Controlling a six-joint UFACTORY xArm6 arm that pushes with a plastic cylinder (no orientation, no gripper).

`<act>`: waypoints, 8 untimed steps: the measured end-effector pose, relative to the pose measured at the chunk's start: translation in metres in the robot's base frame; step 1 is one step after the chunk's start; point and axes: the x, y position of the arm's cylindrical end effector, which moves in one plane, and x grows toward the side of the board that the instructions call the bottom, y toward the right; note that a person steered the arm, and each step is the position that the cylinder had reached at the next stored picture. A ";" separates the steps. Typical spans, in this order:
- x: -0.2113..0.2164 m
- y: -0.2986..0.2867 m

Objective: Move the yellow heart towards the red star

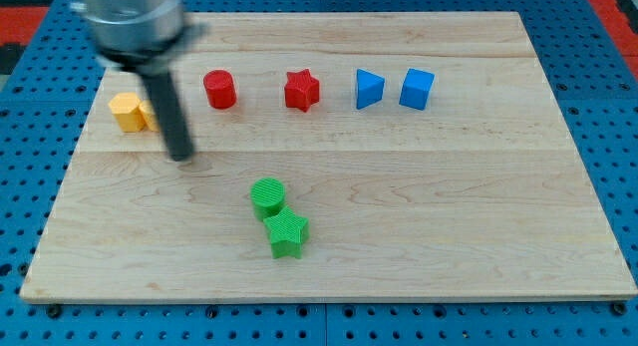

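Observation:
The red star (301, 90) lies near the view's top, middle. A yellow block (126, 112) sits at the view's left; a second yellow piece (147, 113) touches its right side and is partly hidden by the rod, so I cannot tell which is the heart. My tip (180, 155) is moving fast low over the board just below and to the right of the yellow blocks, close but apart from them. The rod rises up and left to the blurred arm body.
A red cylinder (219, 89) stands between the yellow blocks and the red star. Two blue blocks (369, 89) (417, 89) lie right of the star. A green cylinder (267, 196) and green star (287, 232) touch lower middle. The wooden board (478, 206) has edges all round.

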 end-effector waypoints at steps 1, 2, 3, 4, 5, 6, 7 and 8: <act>-0.036 -0.081; -0.055 -0.104; -0.069 -0.091; -0.079 -0.060; -0.051 -0.035; -0.057 -0.029; -0.077 -0.012; -0.042 0.033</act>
